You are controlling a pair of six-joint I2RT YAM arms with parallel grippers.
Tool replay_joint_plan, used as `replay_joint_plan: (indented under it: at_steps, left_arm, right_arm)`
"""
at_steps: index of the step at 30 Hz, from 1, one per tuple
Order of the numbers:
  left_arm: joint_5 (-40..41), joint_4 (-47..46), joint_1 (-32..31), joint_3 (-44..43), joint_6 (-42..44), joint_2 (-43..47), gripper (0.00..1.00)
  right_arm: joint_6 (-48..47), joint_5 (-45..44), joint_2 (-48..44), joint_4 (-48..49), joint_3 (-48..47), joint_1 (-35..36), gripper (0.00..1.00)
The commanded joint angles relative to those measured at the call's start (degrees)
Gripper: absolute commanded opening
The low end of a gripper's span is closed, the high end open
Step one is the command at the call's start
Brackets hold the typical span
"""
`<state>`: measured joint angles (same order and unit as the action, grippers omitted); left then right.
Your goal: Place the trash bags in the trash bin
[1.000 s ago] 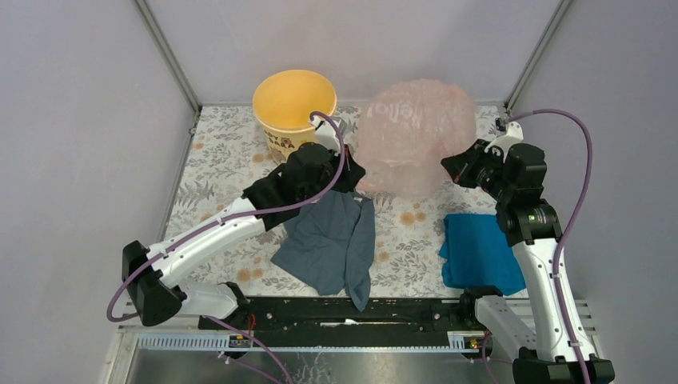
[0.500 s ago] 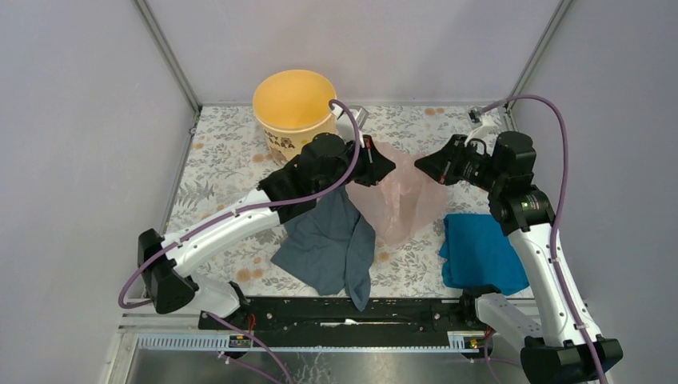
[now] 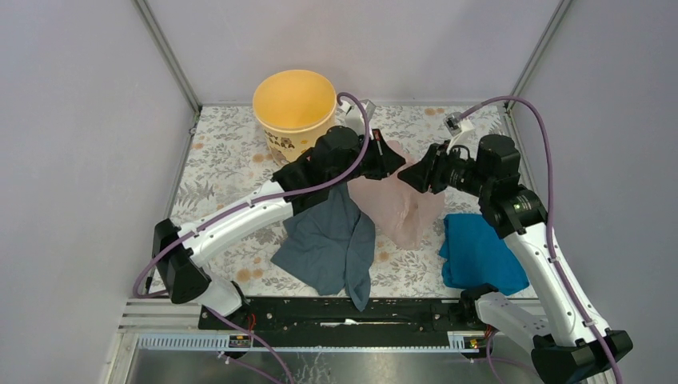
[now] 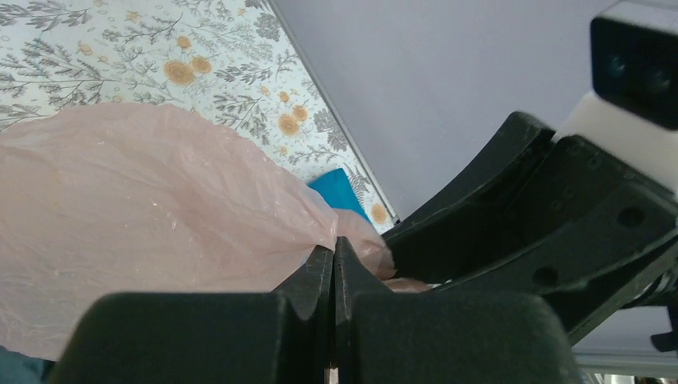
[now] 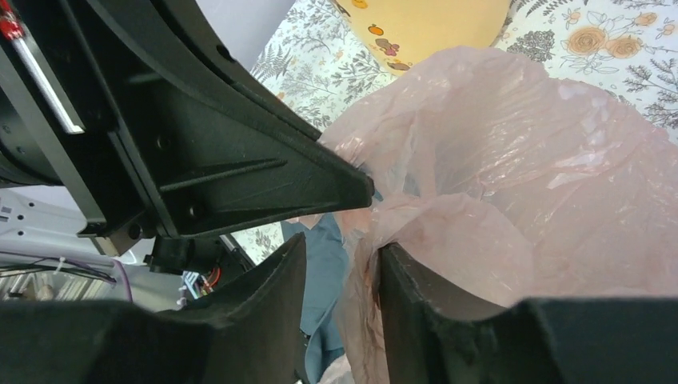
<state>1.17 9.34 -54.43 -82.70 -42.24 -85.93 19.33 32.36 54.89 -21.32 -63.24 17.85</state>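
My left jaws are pressed shut on a pinch of the thin, translucent pale pink plastic film bag (image 4: 144, 200). In the left wrist view the wrinkled film gathers to a point just where my two black fingers (image 4: 308, 280) meet.

My right jaws stand only partly apart, with a narrow gap between their fingers (image 5: 432, 296). A crumpled fold of the bag (image 5: 560, 184) runs down into that gap along the inner face of one finger, and the fingers are not closed on it.

From above, the two sets of jaws come almost tip to tip over the middle of the floral-printed bench (image 3: 224, 160). The left set is at 9 o'clock of the right, and the tip of one left finger (image 5: 352, 188) sits just above my right gap.

From the jaws the bag (image 3: 404, 212) spreads toward 6 o'clock and hangs slack above the bench. None of it is inside the round yellow-orange plastic bucket with cream sides (image 3: 294, 100).

The bucket stands upright at 11 o'clock of the bench, near the back edge. The bag is at its 4 o'clock and apart from it, with my left wrist between them.

A grey-blue cloth (image 3: 332, 240) lies at 6 o'clock of my left jaws, partly under my left arm, with its right edge just beside the bag. A bright blue cloth (image 3: 478, 252) lies at 4 o'clock of the bench beneath my right arm, near the bag's lower right edge.
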Motion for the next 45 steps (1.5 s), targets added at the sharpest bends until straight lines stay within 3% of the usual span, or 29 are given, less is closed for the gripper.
replay_joint_plan:
  at_steps: [1, 10, 17, 21, 22, 24, 28, 30, 34, 38, 41, 45]
  left_arm:
    - [-1.56, -2.5, 0.03, -4.23, -3.29, -1.31, 0.0]
    - [-6.14, -4.04, -0.02, -6.08, -6.8, -3.96, 0.0]
    - [-7.61, -4.89, 0.03, -5.94, -7.41, -2.99, 0.0]
    - [-8.78, -4.97, 0.07, -6.08, -6.9, -2.34, 0.0]
    - [-9.26, -4.68, 0.18, -6.23, -6.52, -2.13, 0.05]
    - [-9.85, -3.04, 0.79, -6.39, -5.37, -1.2, 0.2]
    - [-9.92, -0.31, 3.76, -2.35, -2.15, 4.84, 0.64]
    - [-6.93, 3.25, 6.24, 0.03, 1.41, 10.43, 0.8]
    - [7.97, 15.4, 8.21, -0.72, 11.16, 18.28, 0.98]
    - [27.83, 22.14, 9.95, 1.57, 14.85, 24.87, 0.99]
    - [27.41, 19.77, 16.77, 4.73, 15.1, 27.93, 0.99]
    - [15.15, 20.27, 28.71, 1.6, 12.25, 23.31, 0.99]
  right_arm:
    - [-1.47, -4.4, -0.9, 1.63, -0.32, 1.97, 0.49]
    - [-2.54, -11.4, -1.15, 4.16, 0.74, 5.44, 0.79]
    - [-1.42, -15.98, 0.1, 7.88, 2.18, 8.2, 0.78]
    - [1.67, -19.88, -0.31, 12.42, 4.19, 9.7, 0.59]
    - [3.2, -21.44, -0.76, 13.91, 5.36, 9.75, 0.52]
    - [6.88, -23.97, -1.73, 17.6, 8.11, 9.73, 0.35]
    - [10.1, -28.02, -2.76, 20.88, 10.85, 9.75, 0.1]
    - [9.92, -31.25, -3.19, 19.94, 11.26, 9.72, 0.0]
    - [8.34, -36.41, -5.3, 16.89, 11.37, 9.73, 0.0]
    - [5.86, -41.26, -7.49, 12.47, 9.1, 9.71, 0.0]
    - [3.47, -42.2, -7.96, 9.74, 5.85, 9.71, 0.01]
    - [1.59, -41.84, -7.96, 7.51, 1.91, 9.7, 0.03]
